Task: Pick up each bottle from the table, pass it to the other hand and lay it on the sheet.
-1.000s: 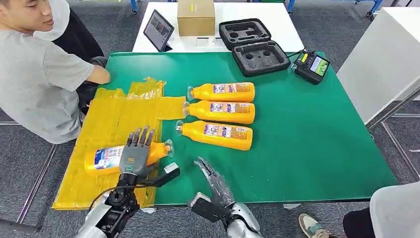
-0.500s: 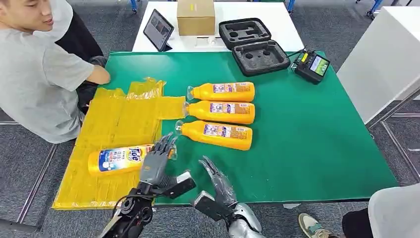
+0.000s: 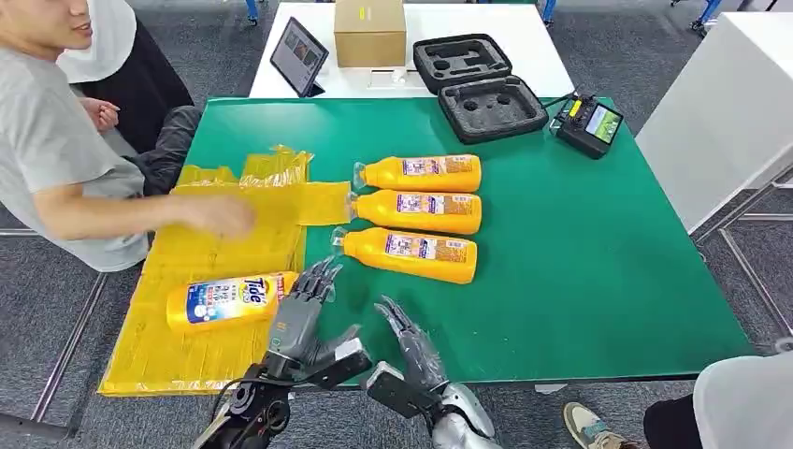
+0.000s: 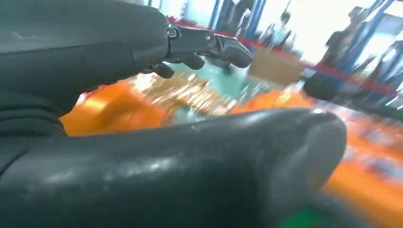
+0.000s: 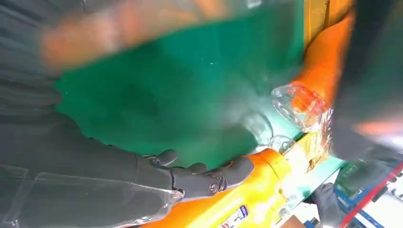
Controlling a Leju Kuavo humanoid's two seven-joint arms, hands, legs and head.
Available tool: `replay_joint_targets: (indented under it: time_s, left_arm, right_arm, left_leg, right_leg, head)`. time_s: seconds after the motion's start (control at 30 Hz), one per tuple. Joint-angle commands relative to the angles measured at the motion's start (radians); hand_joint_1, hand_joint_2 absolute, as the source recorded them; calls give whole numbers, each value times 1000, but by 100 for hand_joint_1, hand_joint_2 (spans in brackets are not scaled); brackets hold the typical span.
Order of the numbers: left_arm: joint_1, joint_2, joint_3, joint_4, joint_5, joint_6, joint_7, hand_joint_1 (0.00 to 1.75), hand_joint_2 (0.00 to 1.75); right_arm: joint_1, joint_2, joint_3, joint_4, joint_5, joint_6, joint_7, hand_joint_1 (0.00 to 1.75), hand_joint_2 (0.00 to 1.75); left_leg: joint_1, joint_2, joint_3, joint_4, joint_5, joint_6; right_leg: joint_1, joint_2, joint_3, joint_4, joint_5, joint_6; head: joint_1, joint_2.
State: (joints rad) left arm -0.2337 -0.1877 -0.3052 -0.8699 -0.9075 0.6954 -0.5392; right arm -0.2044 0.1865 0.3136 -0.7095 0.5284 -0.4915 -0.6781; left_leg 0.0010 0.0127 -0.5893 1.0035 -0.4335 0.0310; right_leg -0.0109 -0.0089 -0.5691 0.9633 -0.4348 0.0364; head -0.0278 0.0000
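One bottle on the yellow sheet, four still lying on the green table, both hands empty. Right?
Not four: the head view shows three bottles lying on the green table. The rest holds: one bottle on the yellow sheet, left hand and right hand empty.

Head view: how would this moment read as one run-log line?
bottle on sheet: laid | left hand: open, beside it | right hand: open | three bottles: waiting | person's hand: over yellow sheet
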Motion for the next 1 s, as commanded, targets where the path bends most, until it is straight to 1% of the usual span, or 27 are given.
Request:
replay_joint_targets:
  time_s: [0.03, 0.07, 0.1, 0.13, 0.2, 0.27, 0.3, 0.33, 0.37, 0.43, 0.57, 0.83, 1.0]
  left_arm:
    - [166, -48, -29, -550, 144, 3, -159, 0, 0]
    - [178, -56, -34, -610, 161, 3, -159, 0, 0]
    - [185, -61, -36, -645, 169, 3, -159, 0, 0]
    - [192, -66, -34, -657, 211, 3, -159, 0, 0]
    - [196, -67, -28, -656, 263, 3, -159, 0, 0]
    - [196, -67, -28, -656, 263, 3, -159, 0, 0]
    - [200, -66, -13, -682, 320, 3, -159, 0, 0]
    - [204, -66, -7, -697, 350, 3, -159, 0, 175]
    - [208, -67, -2, -721, 401, 3, -159, 0, 175]
    - [214, -65, 6, -762, 462, 3, -159, 0, 175]
    - [216, -59, -11, -771, 508, 3, -159, 0, 175]
    - [205, -53, -36, -735, 540, 3, -159, 0, 175]
    - [169, -34, -88, -673, 603, 3, -159, 0, 175]
  right_arm:
    - [143, 31, -140, -426, 477, -207, -20, 0, 175]
    - [177, 65, -192, -536, 563, -207, -20, 0, 175]
    - [179, 85, -250, -569, 635, -207, -20, 0, 175]
    - [161, 101, -310, -535, 694, -207, -6, 0, 175]
    - [127, 92, -338, -476, 704, -207, 25, 0, 175]
    - [127, 92, -338, -476, 704, -207, 25, 0, 175]
    - [81, 75, -382, -409, 741, -207, 57, 0, 175]
    - [58, 71, -406, -382, 735, -207, 55, 0, 175]
    - [40, 64, -435, -366, 782, -207, 84, 0, 175]
    - [-8, 44, -466, -312, 793, -207, 105, 0, 175]
    - [-84, 6, -491, -209, 824, -207, 160, 0, 175]
    - [-107, -7, -504, -180, 842, -207, 195, 0, 175]
    - [-172, -47, -507, -50, 860, -207, 281, 0, 175]
  left_leg:
    - [1, -2, -1, 3, -3, -1]
    - [0, -3, -3, 3, -2, -1]
    - [0, -2, -5, 3, -1, -1]
    - [0, -1, -5, 4, -2, -2]
    - [0, 1, -3, 2, -2, -2]
    - [1, -3, -2, 2, -2, -2]
    - [0, -3, -3, 0, -1, -1]
    - [0, -3, -2, 1, -1, -2]
    - [0, -1, -2, 1, -1, -1]
    - [1, 1, -3, 1, -1, -1]
    - [0, -1, -3, 0, 2, 1]
    - [-1, -2, 0, 0, 1, 1]
    - [-1, -2, 0, -1, 1, 1]
  right_leg:
    - [1, 0, -1, 3, -3, -1]
    - [0, -1, -2, 3, -3, -1]
    - [0, -1, -4, 3, -2, -1]
    - [0, 0, -5, 5, -3, -1]
    - [0, 2, -4, 4, -2, -2]
    - [1, -2, -2, 2, -2, -2]
    - [0, -3, -3, 1, -1, -1]
    - [0, -3, -2, 1, -1, -1]
    - [0, -1, -3, 1, 0, -1]
    - [0, 2, -3, 2, 0, -1]
    - [0, -2, -2, 0, 2, 1]
    - [0, -2, 0, 0, 1, 1]
    - [0, -2, 1, -1, 2, 1]
  head:
    - [0, 0]
    - [0, 0]
    - [1, 0]
    - [1, 0]
    - [0, 0]
    - [0, 0]
    - [0, 0]
    - [0, 0]
    - [1, 0]
    - [0, 0]
    - [0, 0]
    - [0, 0]
    - [0, 0]
